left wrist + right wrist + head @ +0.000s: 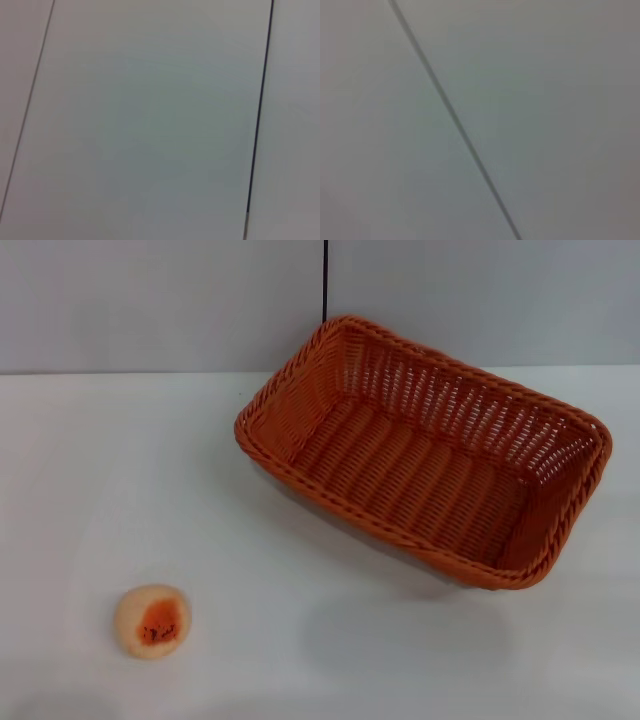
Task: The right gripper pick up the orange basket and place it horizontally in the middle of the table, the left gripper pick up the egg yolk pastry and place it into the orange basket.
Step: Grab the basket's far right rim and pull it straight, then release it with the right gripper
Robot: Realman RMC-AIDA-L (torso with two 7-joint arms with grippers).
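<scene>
The orange basket (425, 450) rests on the white table (120, 480) at the back right in the head view, turned at an angle with one short end toward the far wall. It holds nothing. The egg yolk pastry (152, 619) lies alone near the front left of the table, its orange-red patch facing up. Neither gripper appears in any view. Both wrist views take in only a plain pale panelled surface with a thin dark seam (259, 120).
A grey wall (150, 300) runs behind the table, with a dark vertical seam (325, 280) just above the basket's far corner. Bare tabletop lies between the pastry and the basket.
</scene>
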